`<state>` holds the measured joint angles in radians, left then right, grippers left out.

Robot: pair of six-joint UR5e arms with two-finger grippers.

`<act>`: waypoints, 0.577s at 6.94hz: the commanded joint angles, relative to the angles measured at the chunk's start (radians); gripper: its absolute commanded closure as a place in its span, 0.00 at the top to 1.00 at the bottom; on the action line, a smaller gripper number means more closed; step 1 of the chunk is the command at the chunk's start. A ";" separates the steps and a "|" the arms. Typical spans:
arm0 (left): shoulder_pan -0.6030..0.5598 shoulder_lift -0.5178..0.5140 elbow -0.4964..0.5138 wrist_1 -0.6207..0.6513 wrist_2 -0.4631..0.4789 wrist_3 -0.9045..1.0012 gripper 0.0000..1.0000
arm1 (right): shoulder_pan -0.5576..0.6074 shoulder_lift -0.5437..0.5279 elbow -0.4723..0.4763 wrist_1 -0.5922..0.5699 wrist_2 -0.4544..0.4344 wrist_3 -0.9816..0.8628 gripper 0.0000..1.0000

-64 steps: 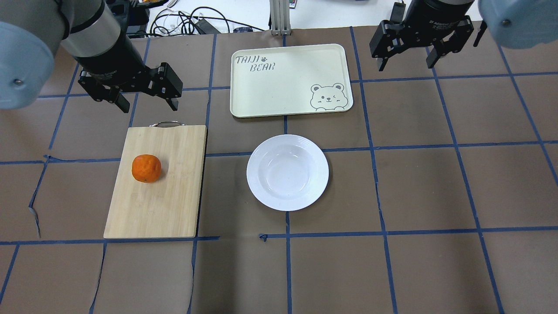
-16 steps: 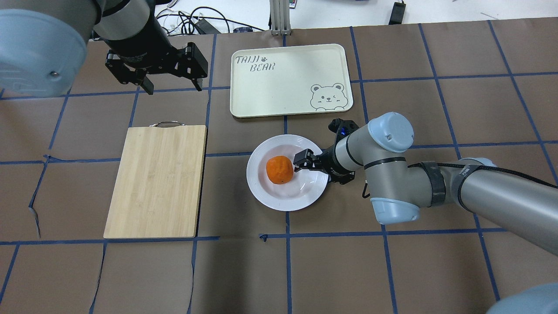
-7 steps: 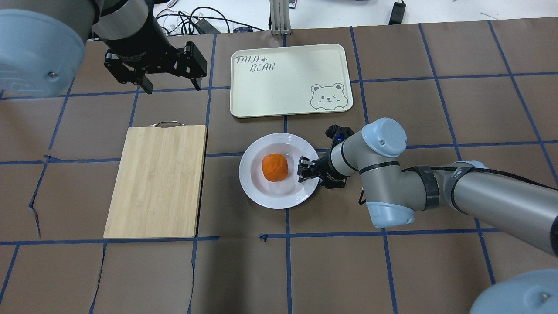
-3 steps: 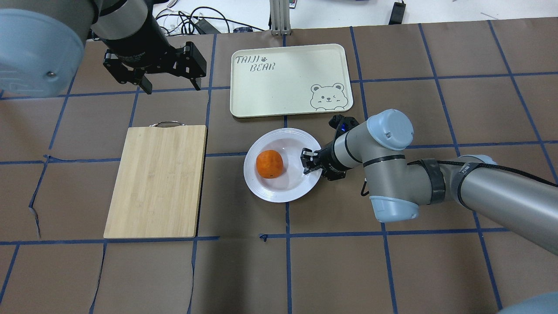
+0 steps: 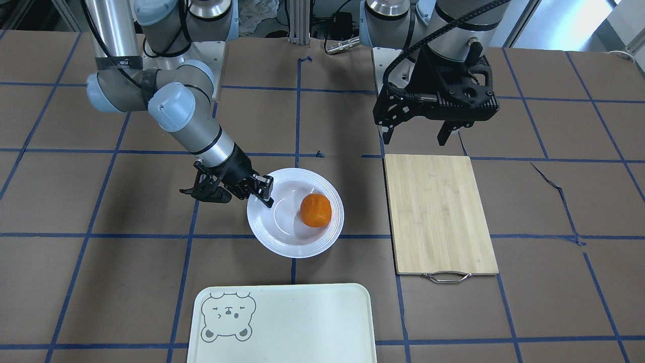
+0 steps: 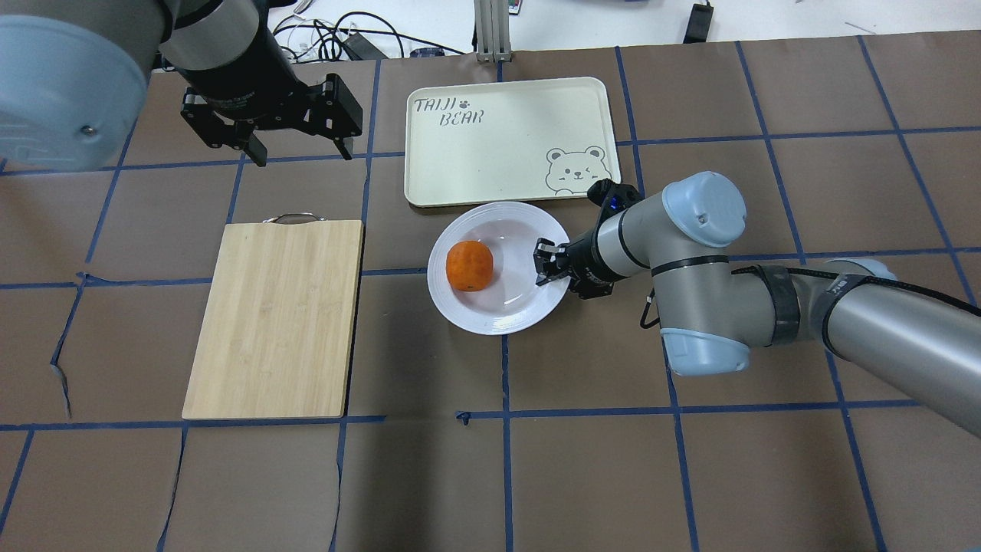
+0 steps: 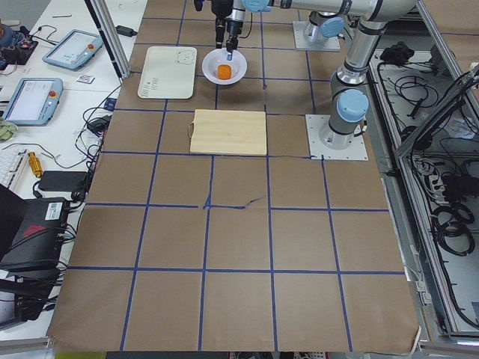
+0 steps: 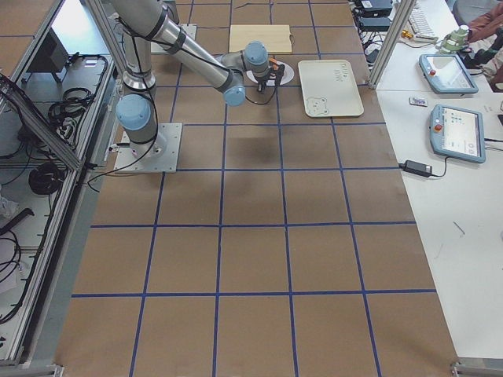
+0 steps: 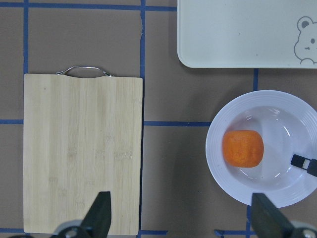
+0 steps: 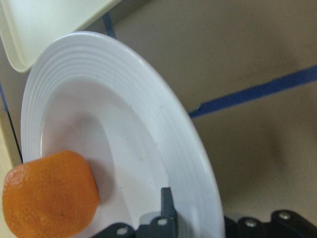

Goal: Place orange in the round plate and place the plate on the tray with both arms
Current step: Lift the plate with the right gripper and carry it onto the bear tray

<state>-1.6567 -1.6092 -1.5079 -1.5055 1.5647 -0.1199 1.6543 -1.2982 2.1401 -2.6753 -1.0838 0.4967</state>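
Seen from overhead, the tray (image 6: 490, 153) at upper centre lies bare. Crowding its near edge are the round plate (image 6: 490, 326), with the orange (image 6: 469, 266), and the right tool (image 6: 546, 264) clamped on the plate's right rim. The left tool (image 6: 304, 156) hangs spread at upper left, well apart.

Overhead view: fixed high on one long side of the table (image 6: 766, 460), looking forward and down, tray (image 6: 510, 142) at the far side. Front-facing view: fixed on the opposite side, angled steeply down, left and right reversed; both cover the tray, plate (image 6: 510, 299) and cutting board (image 6: 274, 318). Side views: high at either table end, distant, only part of the table in frame, objects small. Left wrist view: straight down from height over board, plate and tray edge. Right wrist view: very close, low, oblique across the plate rim, orange (image 10: 49, 196) at lower left.
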 commanded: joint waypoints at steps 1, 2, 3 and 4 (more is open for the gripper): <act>0.000 0.000 0.000 -0.001 0.000 0.000 1.00 | -0.074 0.013 -0.136 0.099 0.036 0.003 0.00; 0.000 0.002 0.000 -0.001 0.000 0.000 1.00 | -0.076 0.080 -0.238 0.109 0.038 0.013 0.00; 0.000 0.002 0.000 -0.001 0.000 0.000 1.00 | -0.076 0.212 -0.388 0.109 0.041 0.019 0.00; 0.000 0.002 0.000 -0.001 0.000 0.000 1.00 | -0.073 0.326 -0.548 0.112 0.045 0.054 0.00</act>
<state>-1.6567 -1.6079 -1.5079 -1.5064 1.5647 -0.1196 1.5808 -1.1098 1.7760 -2.5697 -1.0436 0.5205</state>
